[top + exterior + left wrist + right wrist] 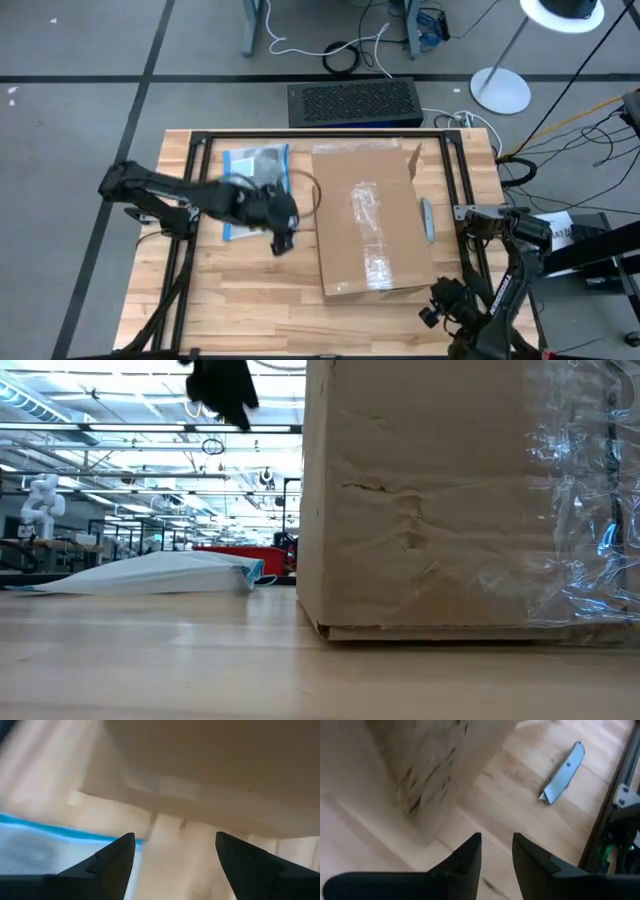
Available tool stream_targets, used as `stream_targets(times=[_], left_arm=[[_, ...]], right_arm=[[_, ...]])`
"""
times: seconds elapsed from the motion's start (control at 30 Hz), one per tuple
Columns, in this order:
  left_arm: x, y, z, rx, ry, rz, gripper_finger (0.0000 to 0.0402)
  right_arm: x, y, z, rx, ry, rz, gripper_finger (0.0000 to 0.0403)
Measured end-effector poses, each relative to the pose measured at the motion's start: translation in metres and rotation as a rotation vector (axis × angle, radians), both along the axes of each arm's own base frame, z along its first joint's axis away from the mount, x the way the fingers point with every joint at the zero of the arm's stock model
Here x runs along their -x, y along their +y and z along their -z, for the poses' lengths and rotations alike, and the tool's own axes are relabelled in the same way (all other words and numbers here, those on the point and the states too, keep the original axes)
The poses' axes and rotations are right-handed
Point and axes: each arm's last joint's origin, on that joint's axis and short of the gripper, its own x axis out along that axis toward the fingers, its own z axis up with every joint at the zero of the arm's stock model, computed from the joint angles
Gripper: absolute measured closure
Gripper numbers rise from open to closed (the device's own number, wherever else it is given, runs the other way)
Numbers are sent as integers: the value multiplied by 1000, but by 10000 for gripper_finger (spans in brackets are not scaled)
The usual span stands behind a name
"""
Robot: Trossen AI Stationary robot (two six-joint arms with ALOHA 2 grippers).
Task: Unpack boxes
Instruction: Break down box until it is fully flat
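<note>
Your left arm reaches across the table [250,300] from its left edge, elbow bent. The left gripper [281,238] hangs above the wood just beside the box's left side. Its fingers [112,865] stand wide apart with nothing between them (bare tabletop and the pouch's blue edge show in the gap).

The box [368,220] sits near table centre, flaps raised at the far end, tape strips on top. The clear pouch [252,170] lies flat to its left.

Your right arm waits at the near right corner. The right gripper [496,850] is part open, empty, pointing at the box's near corner. A grey utility knife [563,773] lies right of the box.
</note>
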Motion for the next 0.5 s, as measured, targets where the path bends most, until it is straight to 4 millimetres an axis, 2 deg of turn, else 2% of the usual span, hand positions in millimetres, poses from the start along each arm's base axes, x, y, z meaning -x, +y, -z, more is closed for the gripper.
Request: stream_targets(times=[0.07, 0.17, 0.33, 0.5], left_arm=[[-4, -10, 20, 29, -59, 9, 128], [-11, -24, 38, 76, -205, 39, 137], [-13, -36, 53, 107, -322, 48, 152], [-7, -41, 61, 66, -307, 13, 163]], right_arm=[[-4, -4, 2, 21, -13, -3, 303], [-11, -7, 1, 59, -64, -45, 303], [-25, -14, 0, 101, -102, -61, 303], [-40, -23, -1, 159, -162, -92, 303]])
